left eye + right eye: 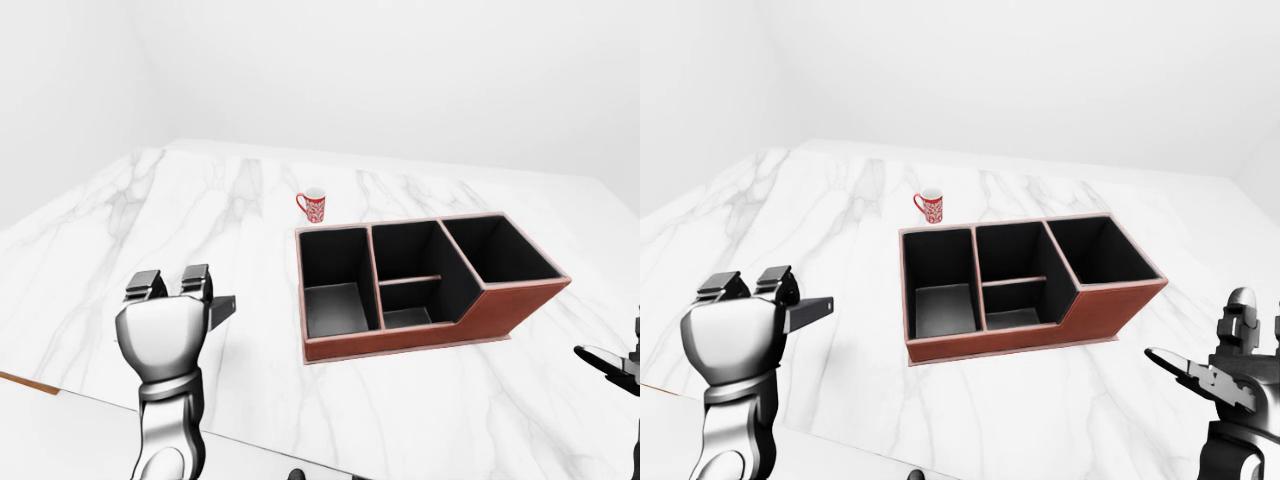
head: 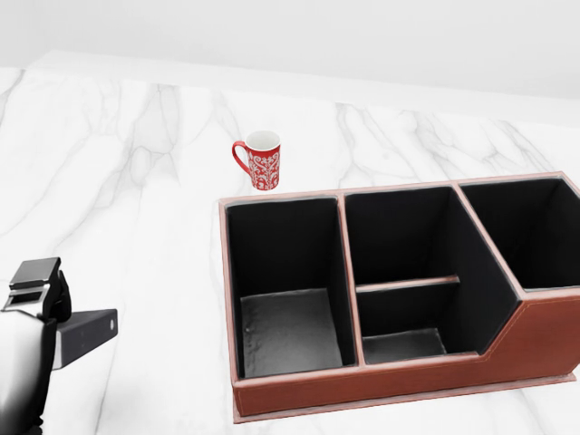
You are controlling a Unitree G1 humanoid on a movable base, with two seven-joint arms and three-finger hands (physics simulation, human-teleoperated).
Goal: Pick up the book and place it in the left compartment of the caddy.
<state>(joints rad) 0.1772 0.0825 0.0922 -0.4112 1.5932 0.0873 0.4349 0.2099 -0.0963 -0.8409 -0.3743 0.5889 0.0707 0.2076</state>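
Your marble table (image 1: 120,230) fills the views. On it sits the brown caddy (image 2: 381,385), its left compartment (image 2: 285,290) holding nothing. Your left hand (image 1: 740,330) hangs raised left of it, gripping the dark book. Your right hand (image 1: 1225,375) is open, at the right edge. A red-patterned mug (image 2: 261,161) stands just above the caddy. You have the book in view.

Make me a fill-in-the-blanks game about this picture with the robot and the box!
1. The mug is white and ____.
2. The caddy sits on a ____ table.
3. The mug stands on the table, not in the caddy, nearest its ____ compartment in the head view.
4. The left hand holds ____.

Missing words: red; marble; left; the book
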